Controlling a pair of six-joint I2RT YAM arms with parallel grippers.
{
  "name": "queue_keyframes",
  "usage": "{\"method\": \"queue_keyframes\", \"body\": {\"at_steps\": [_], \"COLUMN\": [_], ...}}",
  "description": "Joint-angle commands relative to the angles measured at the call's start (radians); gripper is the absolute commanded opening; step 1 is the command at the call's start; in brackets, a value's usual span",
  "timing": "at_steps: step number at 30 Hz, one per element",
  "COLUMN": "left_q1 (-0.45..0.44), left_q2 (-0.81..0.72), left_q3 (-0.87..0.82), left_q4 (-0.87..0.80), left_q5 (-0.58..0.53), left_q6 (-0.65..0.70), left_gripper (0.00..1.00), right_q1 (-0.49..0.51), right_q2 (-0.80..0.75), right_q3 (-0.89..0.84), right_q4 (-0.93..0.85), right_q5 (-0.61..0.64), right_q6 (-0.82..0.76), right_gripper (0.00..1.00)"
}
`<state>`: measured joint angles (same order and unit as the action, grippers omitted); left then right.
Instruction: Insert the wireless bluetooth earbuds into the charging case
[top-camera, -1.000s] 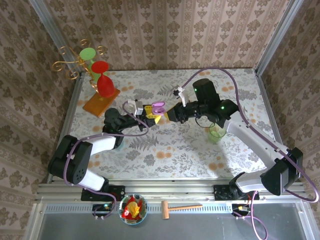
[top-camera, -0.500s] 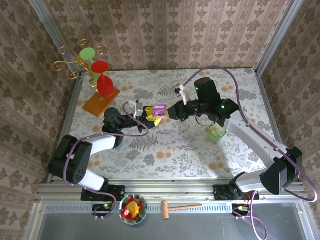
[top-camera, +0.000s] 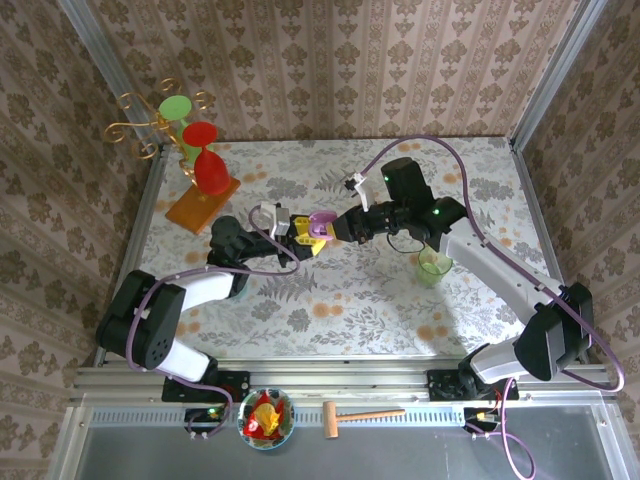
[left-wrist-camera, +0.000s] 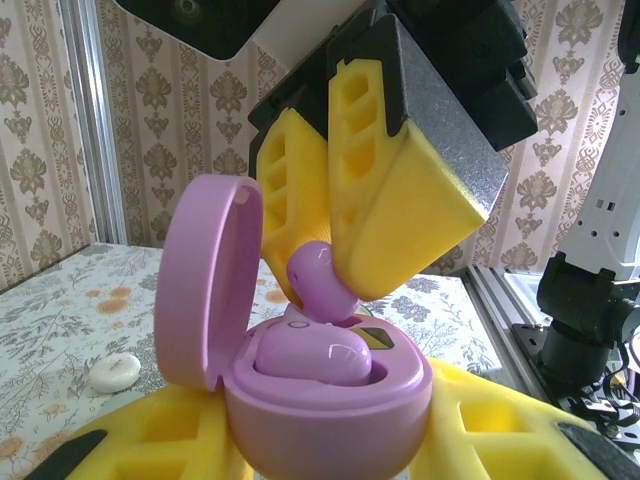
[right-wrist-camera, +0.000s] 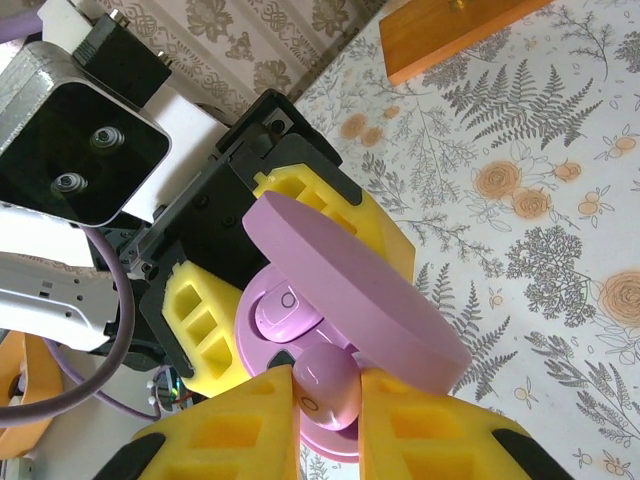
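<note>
My left gripper (top-camera: 300, 232) is shut on the lilac charging case (left-wrist-camera: 330, 400), holding it upright with its lid (left-wrist-camera: 200, 290) swung open. One lilac earbud (left-wrist-camera: 315, 355) lies seated in the case. My right gripper (right-wrist-camera: 330, 395) is shut on a second lilac earbud (right-wrist-camera: 328, 385), pinched between its yellow pads (left-wrist-camera: 400, 220). That bud hangs just over the case's free slot, touching or nearly touching the rim. In the top view the two grippers meet at the case (top-camera: 320, 222) mid-table, with the right gripper (top-camera: 338, 226) coming in from the right.
A green cup (top-camera: 433, 266) stands under the right forearm. A red wine glass (top-camera: 208, 165) and an orange board (top-camera: 200, 205) sit back left by a gold rack (top-camera: 140, 120). A small white oval object (left-wrist-camera: 112, 372) lies on the table behind the case.
My right gripper has barely moved and still holds the earbud. The left gripper and case have barely shifted.
</note>
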<state>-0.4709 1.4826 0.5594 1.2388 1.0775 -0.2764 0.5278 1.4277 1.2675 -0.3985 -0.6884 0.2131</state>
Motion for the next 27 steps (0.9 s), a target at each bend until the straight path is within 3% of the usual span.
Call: {"method": "queue_keyframes", "body": {"at_steps": [1, 27], "left_q1": [-0.011, -0.009], "left_q2": [-0.033, -0.006], "left_q3": [0.018, 0.010], "left_q4": [0.049, 0.050], "left_q5": [0.021, 0.010], "left_q6": [0.019, 0.056], "left_gripper": [0.20, 0.20], "right_q1": [-0.001, -0.005], "right_q2": [0.014, -0.026], "right_q3": [-0.008, 0.021], "right_q4": [-0.019, -0.126], "right_q5": [0.000, 0.012], "right_q6": [-0.001, -0.010], "right_gripper": [0.18, 0.18]}}
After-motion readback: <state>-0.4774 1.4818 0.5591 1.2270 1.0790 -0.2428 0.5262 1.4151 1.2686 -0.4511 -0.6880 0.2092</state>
